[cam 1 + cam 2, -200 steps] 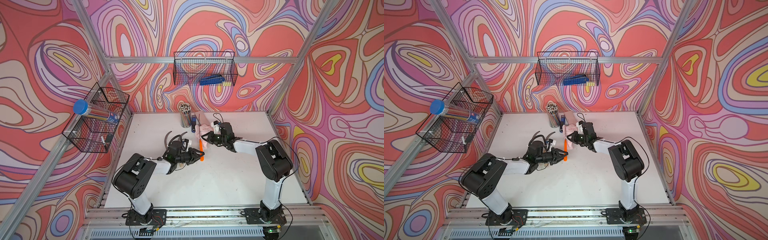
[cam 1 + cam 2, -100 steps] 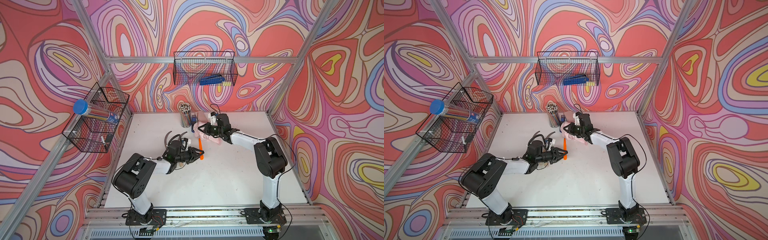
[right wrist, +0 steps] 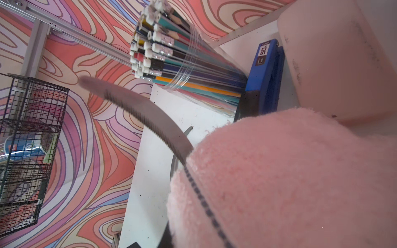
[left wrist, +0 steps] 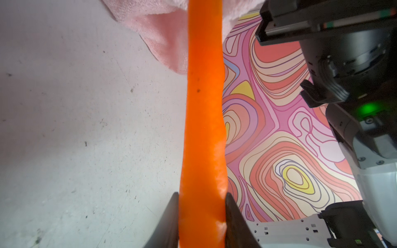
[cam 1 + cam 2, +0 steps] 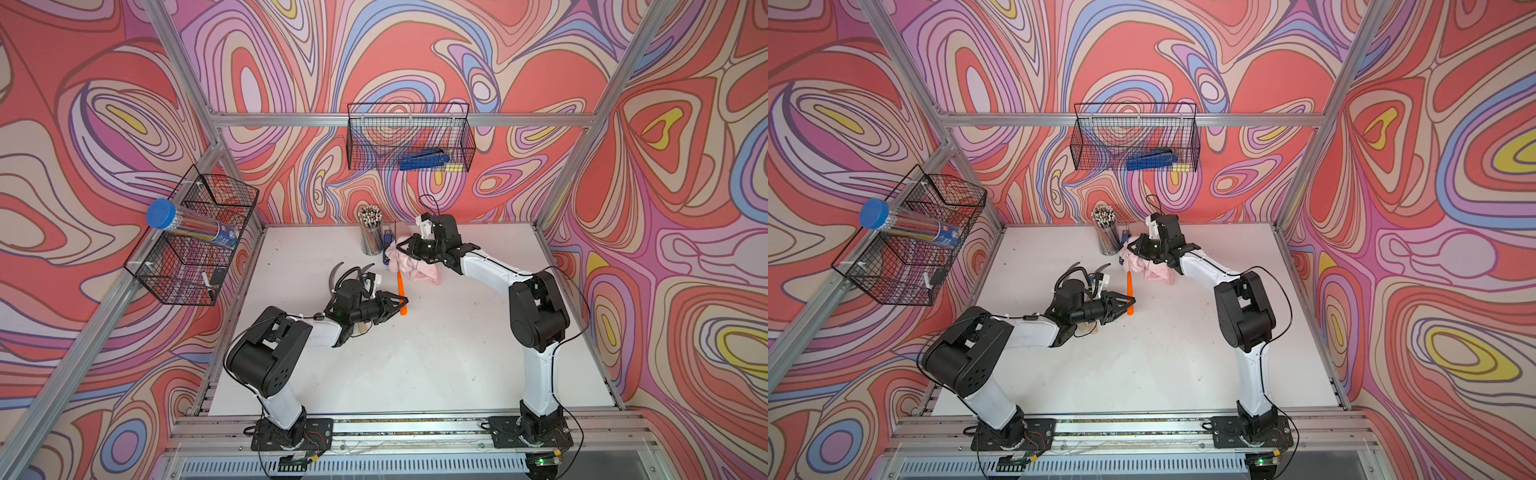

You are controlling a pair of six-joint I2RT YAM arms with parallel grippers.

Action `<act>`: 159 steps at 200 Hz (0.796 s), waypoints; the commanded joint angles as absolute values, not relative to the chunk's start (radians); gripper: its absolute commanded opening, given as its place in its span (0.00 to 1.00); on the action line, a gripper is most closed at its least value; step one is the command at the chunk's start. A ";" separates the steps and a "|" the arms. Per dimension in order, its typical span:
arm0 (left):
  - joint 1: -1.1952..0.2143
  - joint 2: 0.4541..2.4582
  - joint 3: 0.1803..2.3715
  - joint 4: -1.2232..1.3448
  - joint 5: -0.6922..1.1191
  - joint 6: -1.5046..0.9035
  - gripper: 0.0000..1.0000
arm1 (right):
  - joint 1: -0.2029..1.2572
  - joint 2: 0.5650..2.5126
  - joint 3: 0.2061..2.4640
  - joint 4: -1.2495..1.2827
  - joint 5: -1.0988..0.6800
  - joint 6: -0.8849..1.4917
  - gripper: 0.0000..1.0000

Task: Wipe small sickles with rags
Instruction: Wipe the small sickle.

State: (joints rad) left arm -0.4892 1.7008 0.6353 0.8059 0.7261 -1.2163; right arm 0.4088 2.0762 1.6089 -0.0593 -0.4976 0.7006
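The left gripper [image 5: 401,300] is clamping the orange sickle [image 5: 400,284] by its handle end, with the blade [image 3: 137,107] pointing to 12 o'clock. The right gripper [image 5: 409,251] is pinching the rag [image 5: 426,270] around that blade, near the pencil cup [image 5: 371,237] at the table's [image 5: 415,365] 12 o'clock.

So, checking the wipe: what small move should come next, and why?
Probably slide the rag outward along the blade toward its tip: the right gripper pinches it around the blade, the tip is bare, and the left gripper clamps the orange handle.

Swirl-patterned walls [image 5: 104,124], aluminium frame [image 5: 291,119], white tabletop [image 5: 415,365], wire basket [image 5: 374,137] on back wall.
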 commanded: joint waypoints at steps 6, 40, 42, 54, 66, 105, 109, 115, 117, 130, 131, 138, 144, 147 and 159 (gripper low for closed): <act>-0.502 1.723 0.630 0.802 0.793 -1.232 0.00 | 0.391 2.042 1.577 0.047 -0.467 0.689 0.00; -0.500 1.722 0.631 0.795 0.791 -1.228 0.00 | 0.404 2.012 1.411 0.147 -0.510 0.741 0.00; -0.500 1.723 0.631 0.796 0.790 -1.229 0.00 | 0.406 2.011 1.402 0.158 -0.509 0.747 0.00; -0.501 1.723 0.631 0.801 0.792 -1.231 0.00 | 0.417 2.002 1.353 0.196 -0.524 0.767 0.00; -0.500 1.722 0.630 0.807 0.792 -1.236 0.00 | 0.433 1.990 1.314 0.199 -0.513 0.763 0.00; -0.501 1.704 0.628 0.788 0.787 -1.223 0.00 | 0.439 1.968 1.218 0.238 -0.474 0.791 0.00; -0.500 1.703 0.628 0.787 0.787 -1.221 0.00 | 0.439 1.972 1.221 0.235 -0.474 0.794 0.00; -0.501 1.703 0.628 0.787 0.787 -1.222 0.00 | 0.438 1.981 1.228 0.227 -0.472 0.799 0.00; -0.501 1.703 0.629 0.787 0.787 -1.223 0.00 | 0.437 1.984 1.232 0.225 -0.472 0.802 0.00; -0.501 1.703 0.627 0.790 0.787 -1.224 0.00 | 0.434 2.006 1.261 0.206 -0.468 0.814 0.00; -0.500 1.703 0.628 0.791 0.786 -1.225 0.00 | 0.433 2.009 1.264 0.205 -0.469 0.813 0.00; -0.501 1.703 0.627 0.791 0.787 -1.224 0.00 | 0.433 2.021 1.283 0.197 -0.464 0.815 0.00; -0.500 1.703 0.627 0.792 0.787 -1.224 0.00 | 0.431 2.032 1.305 0.181 -0.455 0.811 0.00; -0.500 1.703 0.626 0.793 0.787 -1.226 0.00 | 0.428 2.036 1.316 0.173 -0.449 0.808 0.00; -0.501 1.706 0.626 0.796 0.788 -1.228 0.00 | 0.423 2.057 1.369 0.138 -0.426 0.794 0.00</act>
